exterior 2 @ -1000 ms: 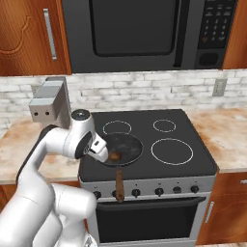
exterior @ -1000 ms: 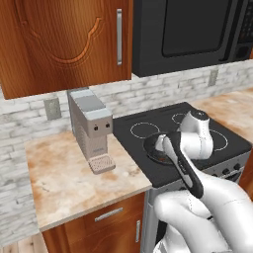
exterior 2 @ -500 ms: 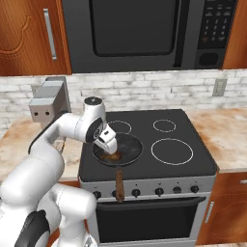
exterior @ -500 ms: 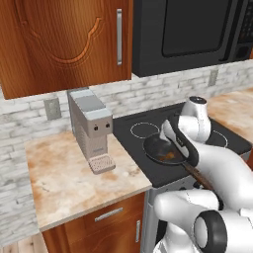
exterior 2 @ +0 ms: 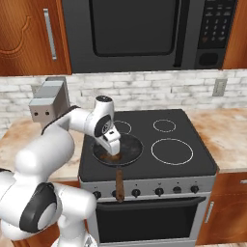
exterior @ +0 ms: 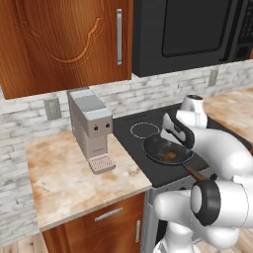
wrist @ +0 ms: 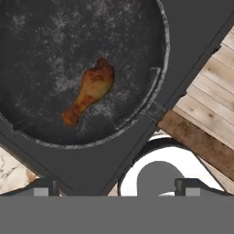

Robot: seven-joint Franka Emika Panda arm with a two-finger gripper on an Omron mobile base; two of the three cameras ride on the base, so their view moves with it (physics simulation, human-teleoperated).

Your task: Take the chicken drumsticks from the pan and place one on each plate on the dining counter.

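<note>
Drumstick (wrist: 90, 96), glossy reddish-brown, lies in dark speckled pan (wrist: 41, 45).

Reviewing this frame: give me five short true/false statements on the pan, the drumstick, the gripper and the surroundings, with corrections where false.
1. The pan sits on the stove. True.
2. Two drumsticks lie in the pan in the hand view. False: one chicken drumstick is visible there.
3. The gripper is shut on the drumstick. False: its jaws stand open above the pan and the drumstick lies free on the pan's floor.
4. A grey coffee machine stands on the counter beside the stove. True.
5. The pan's wooden handle points toward the back wall. False: it points toward the stove's front edge, over the knobs.
</note>
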